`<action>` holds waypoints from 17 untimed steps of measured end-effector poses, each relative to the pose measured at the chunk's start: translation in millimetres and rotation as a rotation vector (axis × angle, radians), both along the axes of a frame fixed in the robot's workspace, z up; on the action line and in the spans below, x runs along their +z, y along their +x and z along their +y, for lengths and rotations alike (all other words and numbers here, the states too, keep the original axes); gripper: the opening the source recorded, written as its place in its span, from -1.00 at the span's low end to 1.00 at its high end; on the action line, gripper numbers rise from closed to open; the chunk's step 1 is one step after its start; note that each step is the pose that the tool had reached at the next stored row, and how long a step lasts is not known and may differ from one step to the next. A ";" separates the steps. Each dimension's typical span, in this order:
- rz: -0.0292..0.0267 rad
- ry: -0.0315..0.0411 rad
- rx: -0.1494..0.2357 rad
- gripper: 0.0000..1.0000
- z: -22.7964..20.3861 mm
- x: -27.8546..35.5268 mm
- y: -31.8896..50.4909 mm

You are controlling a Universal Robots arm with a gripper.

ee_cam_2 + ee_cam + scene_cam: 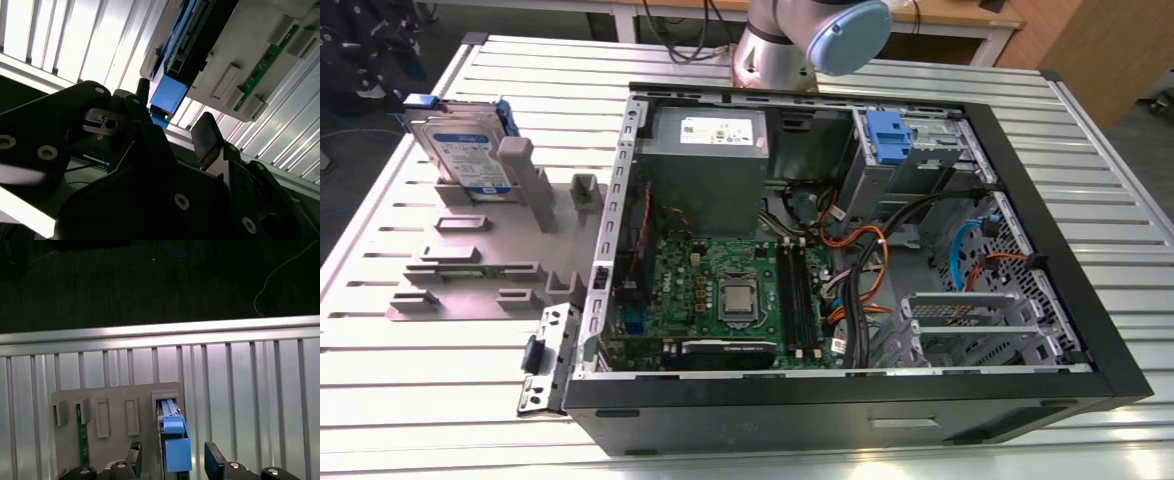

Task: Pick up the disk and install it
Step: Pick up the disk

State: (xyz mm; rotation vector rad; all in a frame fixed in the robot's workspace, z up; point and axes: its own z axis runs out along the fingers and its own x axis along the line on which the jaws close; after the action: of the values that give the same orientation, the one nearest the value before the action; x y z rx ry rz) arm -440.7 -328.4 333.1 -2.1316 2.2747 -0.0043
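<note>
Pincer (pixel 173 454) half open astride the upright disk (pixel 172 427) in the grey holder (pixel 115 410), a gap on each side.

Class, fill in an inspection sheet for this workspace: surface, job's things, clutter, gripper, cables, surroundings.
Surface: ribbed metal table carrying an open computer case.
Job's things: the disk stands upright in the grey holder block, on the exterior view's left of the case.
Clutter: a metal bracket lies beside the case; a green board sits in another holder slot.
Gripper: the gripper is open, lined up over the disk, holding nothing.
Cables: orange, black and blue cables inside the case.
Surroundings: dark floor beyond the table edge.
</note>
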 end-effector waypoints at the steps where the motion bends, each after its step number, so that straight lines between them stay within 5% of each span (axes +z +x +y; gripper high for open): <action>1: -0.0001 0.0001 0.010 0.21 0.1 -1.1 0.0; 6: -0.0002 0.0001 0.051 0.21 0.3 -7.8 0.0; 16: -0.0001 0.0002 0.051 0.18 1.4 -26.1 -0.1; 17: -0.0001 0.0001 0.051 0.04 1.4 -27.8 -0.1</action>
State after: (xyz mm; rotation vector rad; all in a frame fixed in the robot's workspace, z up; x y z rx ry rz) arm -440.8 -327.0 305.2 -2.1892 2.2190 -0.0032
